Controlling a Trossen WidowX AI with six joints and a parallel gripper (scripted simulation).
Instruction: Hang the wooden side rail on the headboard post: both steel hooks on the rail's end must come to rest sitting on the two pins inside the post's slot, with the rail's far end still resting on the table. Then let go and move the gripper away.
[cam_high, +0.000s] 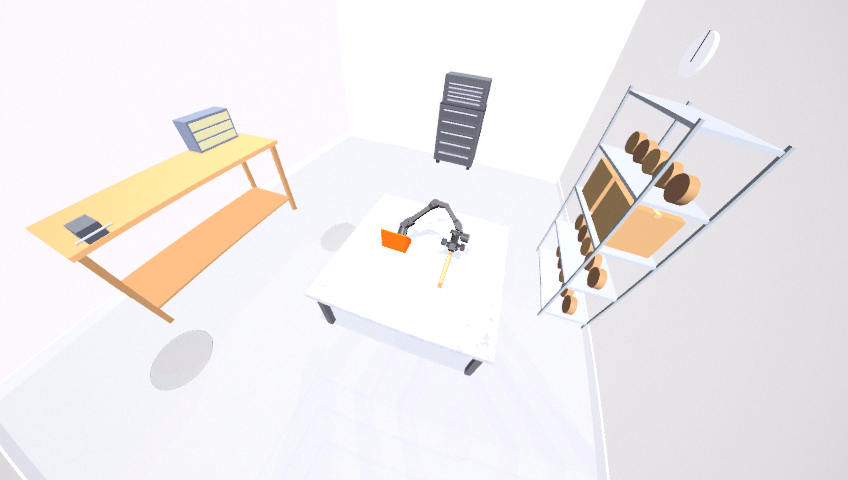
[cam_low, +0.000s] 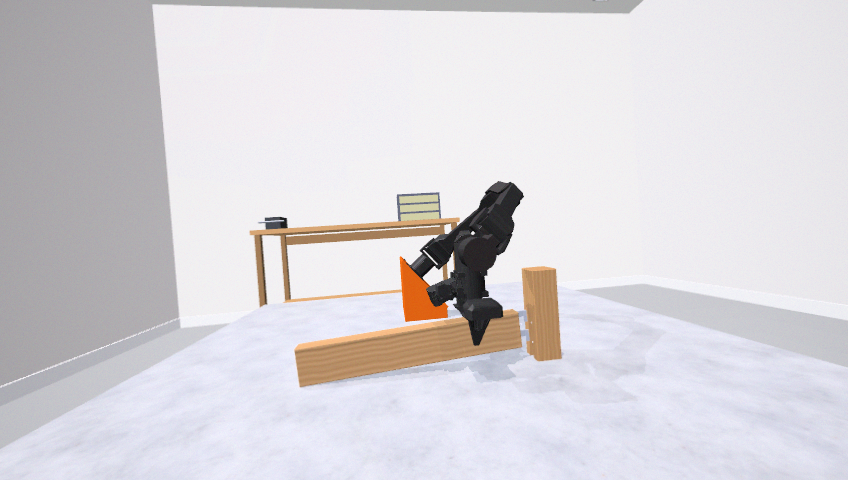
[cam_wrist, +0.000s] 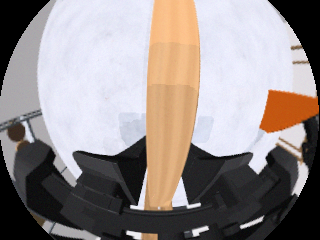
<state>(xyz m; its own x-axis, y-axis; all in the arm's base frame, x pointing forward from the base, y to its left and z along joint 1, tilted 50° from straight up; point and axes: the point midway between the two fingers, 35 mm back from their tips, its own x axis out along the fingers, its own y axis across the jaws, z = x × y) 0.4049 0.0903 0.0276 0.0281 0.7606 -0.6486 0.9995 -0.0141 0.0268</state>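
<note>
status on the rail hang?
Claw shut on rail near its post end. That end raised, hooks at the post, seating not visible; far end on table. Nothing in the way.

The arm (cam_low: 489, 228) is matte black throughout, built of blocky, angular segments with a round joint housing. A pale band rings one link. Its gripper (cam_low: 477, 337) ends in dark, tapering, pointed fingers.

You're in a workshop: a long wooden workbench (cam_high: 178, 172) with a small drawer cabinet (cam_high: 205, 128) on it, a tall grey tool chest (cam_high: 461, 118) at the back wall, and a metal shelf rack (cam_high: 606, 148) stacked with wooden discs (cam_high: 684, 187).
</note>
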